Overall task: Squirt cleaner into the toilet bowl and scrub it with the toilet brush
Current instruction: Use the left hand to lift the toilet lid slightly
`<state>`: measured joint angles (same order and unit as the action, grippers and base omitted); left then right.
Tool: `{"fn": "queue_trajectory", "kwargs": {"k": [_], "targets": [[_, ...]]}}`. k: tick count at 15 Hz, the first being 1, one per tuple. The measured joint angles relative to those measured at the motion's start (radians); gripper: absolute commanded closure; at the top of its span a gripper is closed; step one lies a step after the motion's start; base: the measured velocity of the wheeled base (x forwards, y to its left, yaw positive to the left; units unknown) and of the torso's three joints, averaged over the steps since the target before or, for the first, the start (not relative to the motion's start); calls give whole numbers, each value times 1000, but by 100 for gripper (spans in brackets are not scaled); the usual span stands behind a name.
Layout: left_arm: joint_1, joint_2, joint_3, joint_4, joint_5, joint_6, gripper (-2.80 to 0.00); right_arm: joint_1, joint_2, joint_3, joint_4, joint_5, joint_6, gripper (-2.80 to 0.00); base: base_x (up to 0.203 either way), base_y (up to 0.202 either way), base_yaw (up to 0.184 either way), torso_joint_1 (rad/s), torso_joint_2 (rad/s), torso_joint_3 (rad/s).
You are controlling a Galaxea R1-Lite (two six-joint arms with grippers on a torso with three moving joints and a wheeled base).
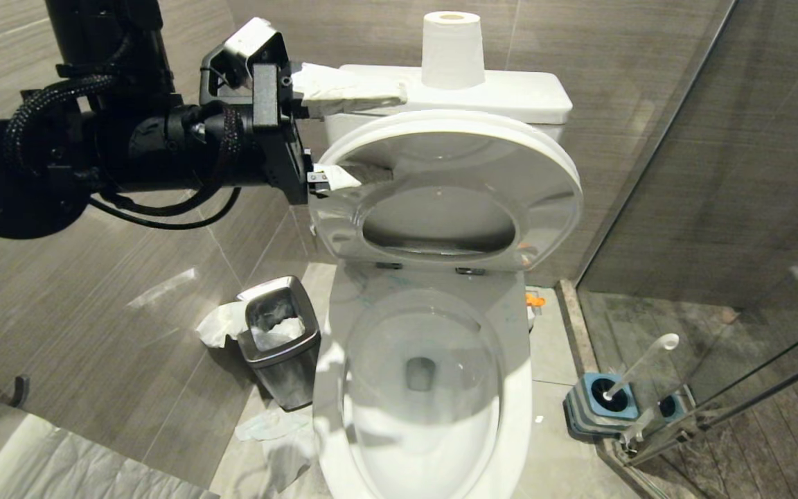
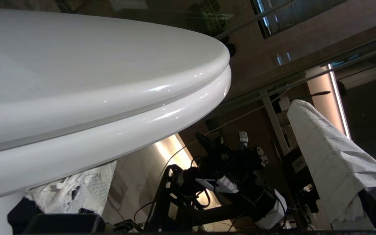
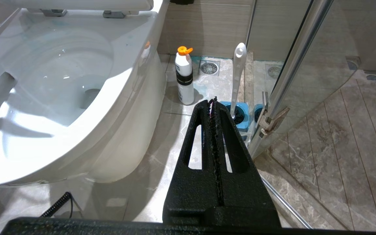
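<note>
Lid up, bowl exposed, nothing squirted or scrubbed yet

Toilet bowl [image 1: 427,388] wide open for cleaning; left pincer [image 1: 354,135] gaping at raised lid [image 1: 454,187], probably propping it; toilet brush [image 1: 638,364] parked in holder by glass; right pincer [image 3: 214,101] clamped empty.

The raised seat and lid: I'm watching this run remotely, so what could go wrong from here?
The open left gripper straddles the edge of the raised seat and lid; a nudge might drop them onto the toilet bowl. Its paper-wrapped fingers may slip on the glossy plastic. The toilet brush stands against the glass door, awkward to reach.
</note>
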<state>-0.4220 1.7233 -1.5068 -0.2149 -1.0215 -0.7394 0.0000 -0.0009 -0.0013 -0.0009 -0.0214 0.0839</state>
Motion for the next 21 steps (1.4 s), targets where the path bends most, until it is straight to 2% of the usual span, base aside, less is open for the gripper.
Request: {"fn": "queue_trajectory", "kwargs": {"k": [6,11,17,21], "targets": [[0,44,-79,0,57,-22,-280,0,0,0,0,0,0,0,0,0,0,0,0,0],[4,99,-190,-2,111,-24,-280,0,0,0,0,0,0,0,0,0,0,0,0,0],[14,187,-309,-21,254,-17,-280,0,0,0,0,0,0,0,0,0,0,0,0,0],[25,261,-409,-17,302,-8,-280,0,0,0,0,0,0,0,0,0,0,0,0,0]]}}
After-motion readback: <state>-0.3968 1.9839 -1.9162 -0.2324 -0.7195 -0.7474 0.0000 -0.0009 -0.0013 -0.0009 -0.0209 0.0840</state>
